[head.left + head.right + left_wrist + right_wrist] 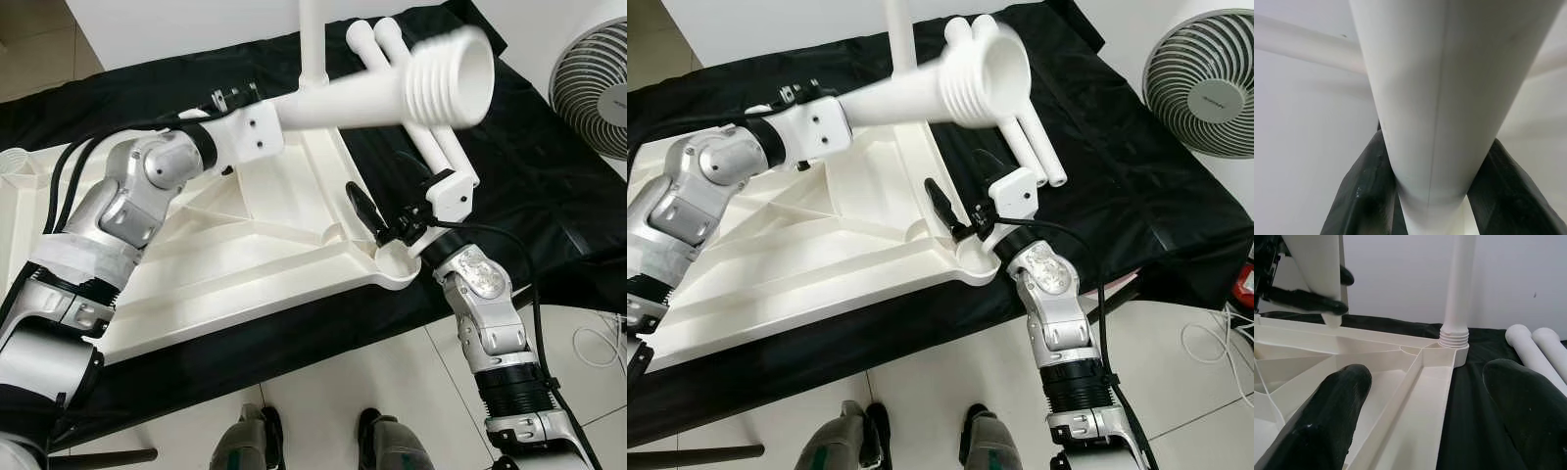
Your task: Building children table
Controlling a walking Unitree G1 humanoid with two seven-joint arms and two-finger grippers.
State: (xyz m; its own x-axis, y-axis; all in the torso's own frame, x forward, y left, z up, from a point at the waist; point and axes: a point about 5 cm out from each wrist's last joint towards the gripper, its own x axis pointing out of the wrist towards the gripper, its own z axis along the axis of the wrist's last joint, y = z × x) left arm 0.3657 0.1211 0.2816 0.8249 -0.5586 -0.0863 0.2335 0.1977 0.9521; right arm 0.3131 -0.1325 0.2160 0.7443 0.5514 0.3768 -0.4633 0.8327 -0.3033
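We saw the white plastic tabletop point(245, 245) lying upside down on a black cloth point(549, 166) across the middle of the frame, its ribbed underside facing up and its left end cut off by our left arm; one table leg point(313, 39) already stood screwed into the far corner socket, its top running out of the upper edge of the frame; our left gripper point(1425, 196) had its two black fingers point(1364, 191) closed around a second leg point(392, 93), which it held in the air, slanting across the upper centre with its threaded open end point(456, 73) blurred and nearest the camera; in the left wrist view that leg covered the middle, so we could not make out what lay behind it; two more legs point(431, 137) lay side by side on the cloth right of the tabletop, partly hidden behind the held leg; our right gripper point(377, 220) sat at the near right corner socket point(397, 264) with its fingers point(1342, 401) spread apart and nothing between them, though whether it touched the rim we could not tell; a fan point(593, 88) was cut off at the upper right edge, and the robot's feet point(245, 441) showed at the bottom edge on the tiled floor point(392, 372).
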